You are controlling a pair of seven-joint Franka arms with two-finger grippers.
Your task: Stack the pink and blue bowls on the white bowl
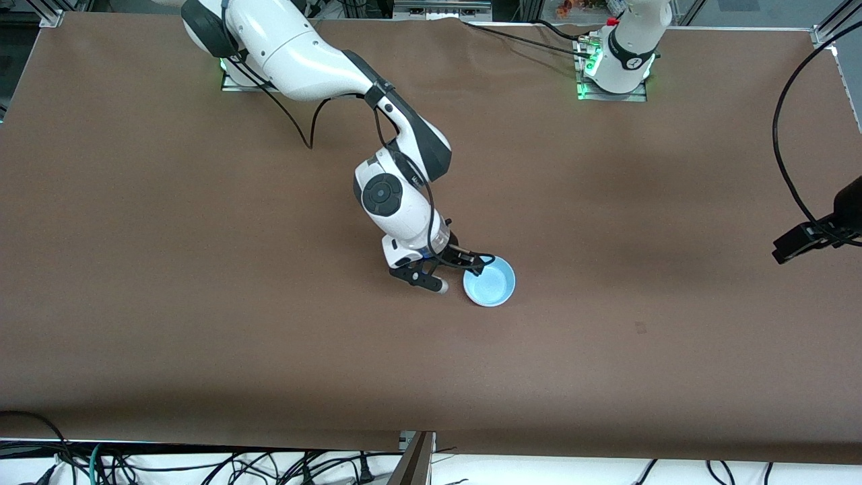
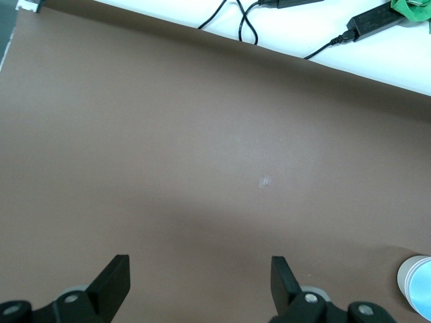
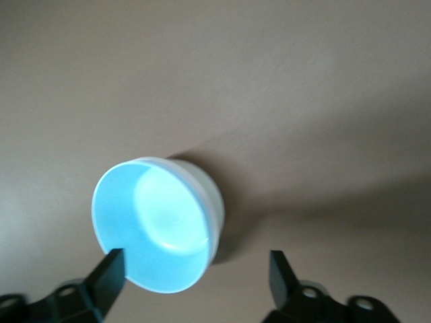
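Observation:
The sky-blue bowl [image 1: 489, 283] stands upright on the brown table near its middle. In the right wrist view the blue bowl [image 3: 151, 225] has a whitish outer wall [image 3: 210, 202]; I cannot tell whether that is the white bowl under it. No pink bowl shows. My right gripper [image 1: 461, 273] is open and empty, right beside the blue bowl toward the right arm's end, one finger at its rim. In its own view the right gripper [image 3: 195, 266] has part of the bowl between its fingers. My left gripper [image 2: 199, 269] is open and empty, high over bare table; the bowl [image 2: 417, 286] shows at the edge.
The brown table top [image 1: 202, 269] is bare around the bowl. The black cable [image 1: 784, 155] and the dark shape at the right edge of the front view are part of my left arm. Cables and power bricks [image 2: 374, 20] lie past the table edge nearest the front camera.

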